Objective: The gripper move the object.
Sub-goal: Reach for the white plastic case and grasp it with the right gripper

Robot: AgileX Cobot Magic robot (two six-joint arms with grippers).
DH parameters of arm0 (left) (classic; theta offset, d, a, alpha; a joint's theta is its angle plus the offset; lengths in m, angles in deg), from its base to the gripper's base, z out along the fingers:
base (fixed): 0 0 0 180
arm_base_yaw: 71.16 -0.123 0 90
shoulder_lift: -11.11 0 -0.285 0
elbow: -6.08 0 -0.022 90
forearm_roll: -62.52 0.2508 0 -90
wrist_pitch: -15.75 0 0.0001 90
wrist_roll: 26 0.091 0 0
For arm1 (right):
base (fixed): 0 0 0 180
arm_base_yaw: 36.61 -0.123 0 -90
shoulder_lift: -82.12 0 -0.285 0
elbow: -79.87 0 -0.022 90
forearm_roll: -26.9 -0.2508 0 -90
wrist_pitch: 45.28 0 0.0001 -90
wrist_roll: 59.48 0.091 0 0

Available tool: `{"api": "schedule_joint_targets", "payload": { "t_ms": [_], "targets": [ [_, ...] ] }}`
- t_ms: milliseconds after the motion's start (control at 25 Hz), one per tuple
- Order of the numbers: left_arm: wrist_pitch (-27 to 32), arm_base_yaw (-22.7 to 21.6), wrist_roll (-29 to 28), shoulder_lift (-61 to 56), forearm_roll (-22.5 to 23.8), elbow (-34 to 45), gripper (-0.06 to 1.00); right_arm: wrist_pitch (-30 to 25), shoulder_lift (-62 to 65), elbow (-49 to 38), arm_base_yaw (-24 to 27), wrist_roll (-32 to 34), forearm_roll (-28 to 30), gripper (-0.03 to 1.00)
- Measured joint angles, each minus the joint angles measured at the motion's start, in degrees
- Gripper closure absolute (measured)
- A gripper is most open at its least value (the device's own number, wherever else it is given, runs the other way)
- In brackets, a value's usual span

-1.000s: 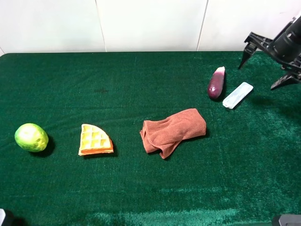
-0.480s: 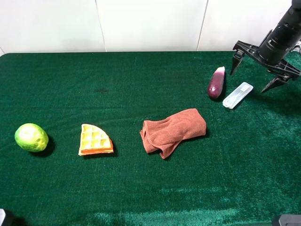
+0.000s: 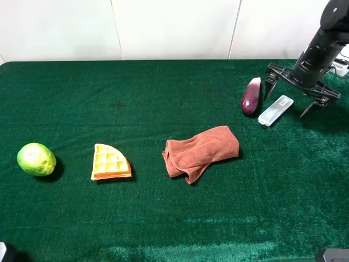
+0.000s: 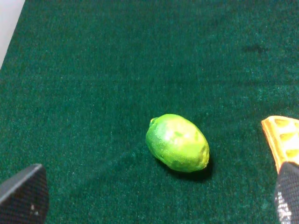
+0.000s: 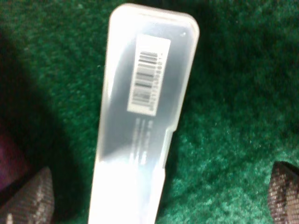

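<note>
The object is a pale translucent plastic bar [image 3: 276, 110] lying flat on the green cloth at the far right, next to a purple eggplant [image 3: 251, 95]. My right gripper [image 3: 294, 98] is open and hangs just above the bar, one finger on each side of its far end. In the right wrist view the bar [image 5: 142, 116] with a barcode label fills the middle, and my right gripper [image 5: 159, 200] stands open with its fingertips [image 5: 30, 198] wide apart on either side of it. My left gripper [image 4: 154, 196] is open over the cloth near a green lime [image 4: 177, 142].
A brown cloth [image 3: 200, 152] lies crumpled mid-table. A waffle wedge [image 3: 110, 162] and the lime [image 3: 36, 159] lie at the left. The eggplant lies close to the bar's left side. A white wall runs behind the table's far edge.
My right gripper has come down and leftward from the far right corner to just above the bar, fingers open. The bar and other things have not moved.
</note>
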Motion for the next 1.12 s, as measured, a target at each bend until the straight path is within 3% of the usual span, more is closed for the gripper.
{"api": "schedule_joint_targets", "payload": {
  "t_ms": [760, 880, 1080, 1120],
  "targets": [
    [0.0, 0.0, 0.0, 0.0, 0.0, 0.0, -0.03, 1.62, -4.13, 0.25, 0.0, 0.41, 0.29, 0.28],
    [0.0, 0.0, 0.0, 0.0, 0.0, 0.0, -0.03, 1.62, -4.13, 0.25, 0.0, 0.41, 0.29, 0.38],
    [0.0, 0.0, 0.0, 0.0, 0.0, 0.0, -0.03, 1.62, -4.13, 0.25, 0.0, 0.41, 0.27, 0.68],
    [0.0, 0.0, 0.0, 0.0, 0.0, 0.0, -0.03, 1.62, -4.13, 0.25, 0.0, 0.41, 0.27, 0.67]
  ]
}}
